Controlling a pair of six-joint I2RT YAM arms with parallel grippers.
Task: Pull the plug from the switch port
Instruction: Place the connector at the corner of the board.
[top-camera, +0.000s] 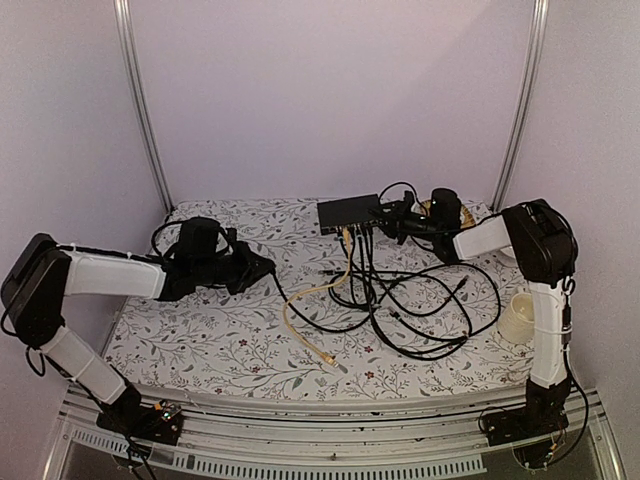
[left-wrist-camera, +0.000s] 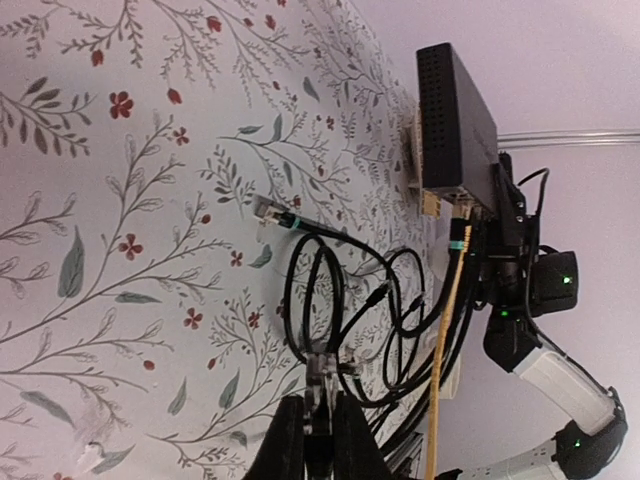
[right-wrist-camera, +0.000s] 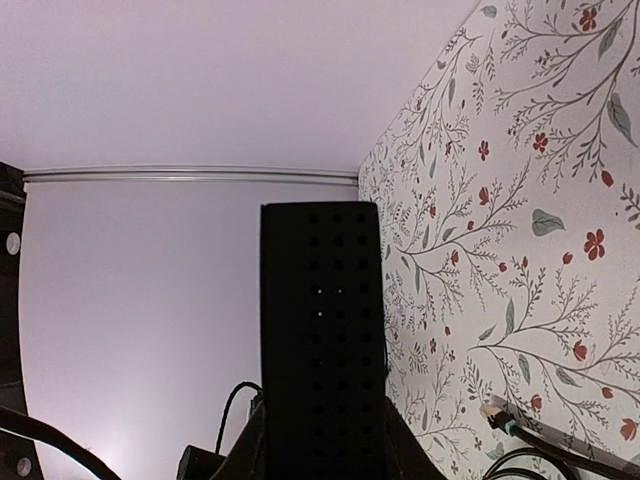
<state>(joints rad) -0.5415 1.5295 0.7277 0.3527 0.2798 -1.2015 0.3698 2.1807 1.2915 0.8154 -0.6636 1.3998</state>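
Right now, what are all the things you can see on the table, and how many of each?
switch: one, black, at the far edge of the table, with cables plugged in.
black cables: several, too tangled to count, in front of the switch.
yellow cable: one, runs from the switch toward the near edge.
cream cylinder: one, near the right edge, beside the right arm.
tablecloth: one, white with leaves and red flowers, covering the table.
clear plug: one, on the end of a black cable, between the left gripper's fingers.
left gripper: one, black, shut on the clear plug, to the left of the tangle.
right gripper: one, black, shut on the switch's right end.
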